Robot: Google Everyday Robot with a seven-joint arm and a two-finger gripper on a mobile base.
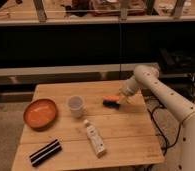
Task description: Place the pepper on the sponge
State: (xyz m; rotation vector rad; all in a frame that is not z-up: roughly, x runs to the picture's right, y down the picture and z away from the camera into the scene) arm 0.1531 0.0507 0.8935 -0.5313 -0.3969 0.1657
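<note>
The single camera view looks down at a wooden tabletop (126,135) standing in front of dark shelving. The robot's white arm (163,95) reaches in from the right edge of the picture, bends at a rounded joint above the far right corner of the tabletop, and angles down to the left. Its hand (122,99) sits low over the right half of the tabletop, just beside the right end of the pepper (110,98). Whether the hand is open or closed cannot be told, nor whether it has hold of the pepper or only sits next to it. The pepper is a small orange shape that appears to lie on top of the sponge (111,104), a dark flat pad right of the tabletop's middle. To the left of these, near the centre, a pale cup (75,105) stands upright. Further left, near the tabletop's left edge, is an orange bowl (40,113). In front of the cup a white bottle (94,139) lies on its side, its cap pointing toward the cup. At the near left corner lies a black striped bar (45,152), set at an angle.
</note>
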